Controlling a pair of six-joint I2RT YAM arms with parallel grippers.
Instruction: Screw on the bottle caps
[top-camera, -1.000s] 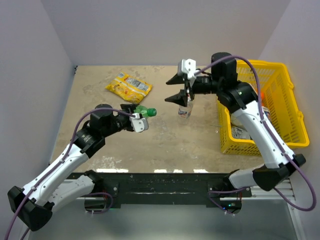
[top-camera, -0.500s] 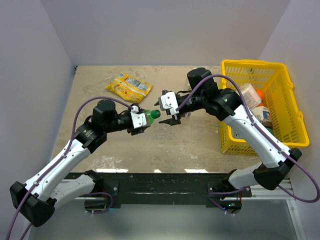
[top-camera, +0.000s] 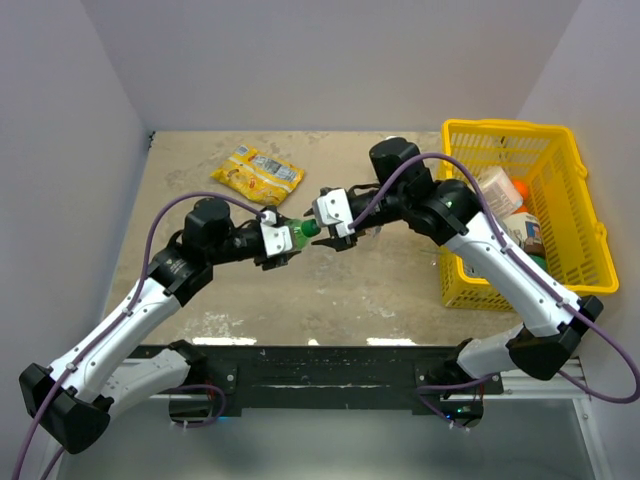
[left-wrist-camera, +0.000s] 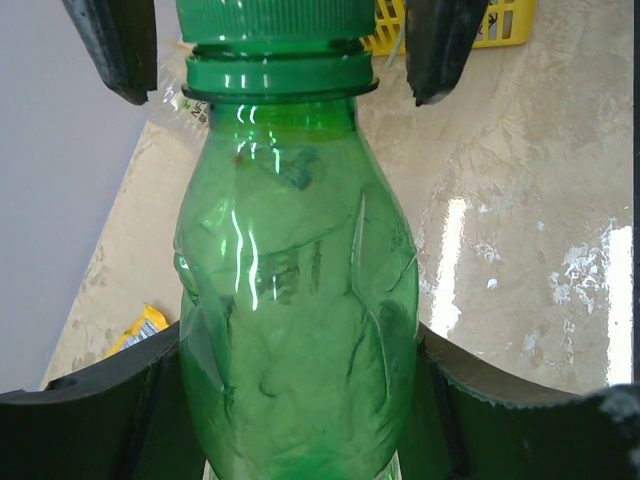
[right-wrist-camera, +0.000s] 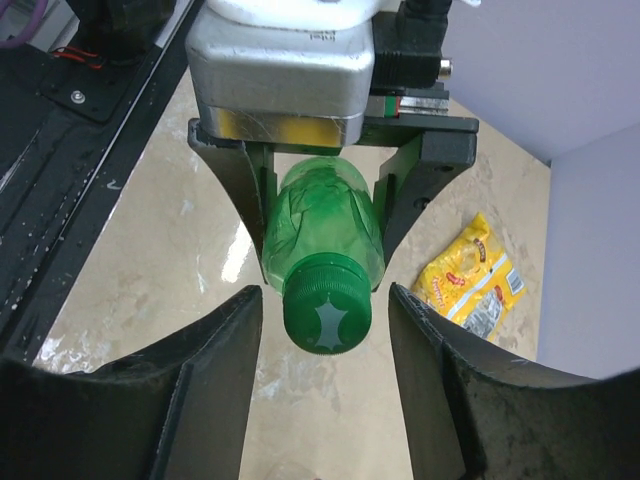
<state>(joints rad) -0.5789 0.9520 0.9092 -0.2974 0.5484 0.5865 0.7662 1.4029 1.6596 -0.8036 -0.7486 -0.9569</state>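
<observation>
Green bottle (left-wrist-camera: 295, 330) hides its base inside left tool (top-camera: 283, 238).

Item count: one green bottle (left-wrist-camera: 295, 330) is showing, carrying one green cap (right-wrist-camera: 327, 315). One yellow snack packet (top-camera: 257, 173) is lying on the table (top-camera: 380, 290). One yellow basket (top-camera: 510, 125) is holding at least two containers, exact number unreadable. Two pincers are showing: left pincer (top-camera: 283, 238), right pincer (top-camera: 318, 226).
</observation>
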